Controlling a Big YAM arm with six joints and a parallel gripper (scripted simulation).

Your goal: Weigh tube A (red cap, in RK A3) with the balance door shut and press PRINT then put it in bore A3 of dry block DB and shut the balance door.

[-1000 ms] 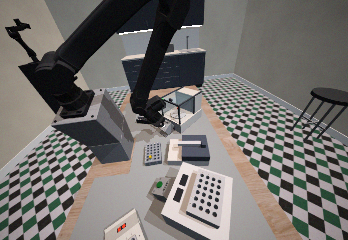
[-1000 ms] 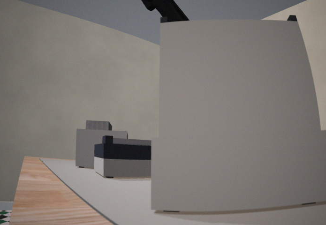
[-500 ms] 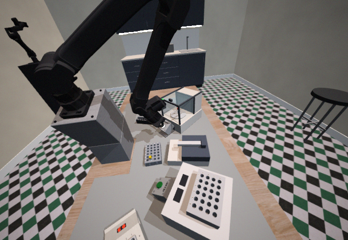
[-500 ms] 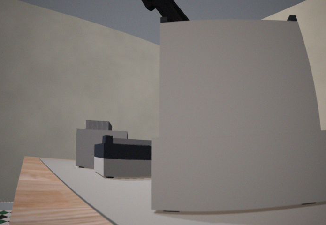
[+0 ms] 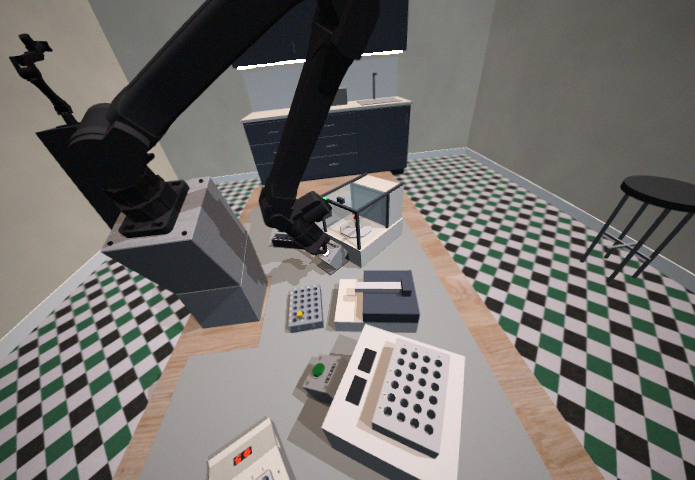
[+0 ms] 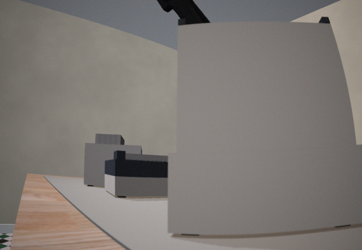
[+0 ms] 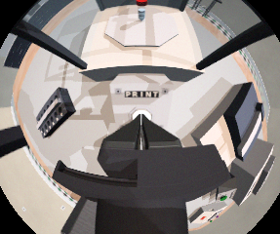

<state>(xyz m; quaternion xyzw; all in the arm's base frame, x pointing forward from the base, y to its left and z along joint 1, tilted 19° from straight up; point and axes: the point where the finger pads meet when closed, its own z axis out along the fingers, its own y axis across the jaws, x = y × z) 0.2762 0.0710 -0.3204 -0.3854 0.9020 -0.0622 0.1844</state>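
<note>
My gripper [image 5: 326, 250] [image 7: 140, 117] is shut and empty. Its tips [image 7: 140, 113] are at the white PRINT key on the sloping front of the balance [image 5: 382, 237] [image 6: 266, 188] and partly cover it. Tube A [image 7: 141, 13], with its red cap, stands upright on the middle part of the pan [image 7: 161, 36] [image 5: 363, 232]. The door's dark handle [image 5: 340, 199] is near the box's front top edge, and the door looks shut. A small green light [image 5: 325, 198] shows beside my wrist. The dry block [image 5: 271, 435] [image 7: 195, 216] is only partly in view; bore A3 cannot be made out.
The magnet block [image 5: 286, 241] [image 7: 57, 112] is left of the balance. The spectrophotometer [image 5: 391, 311] [image 7: 247, 112] is to its right, then the mixer [image 5: 348, 416] and a grey box [image 5: 313, 382] with a green button. The rack [image 5: 306, 327] holds a yellow-capped tube near the arm's base.
</note>
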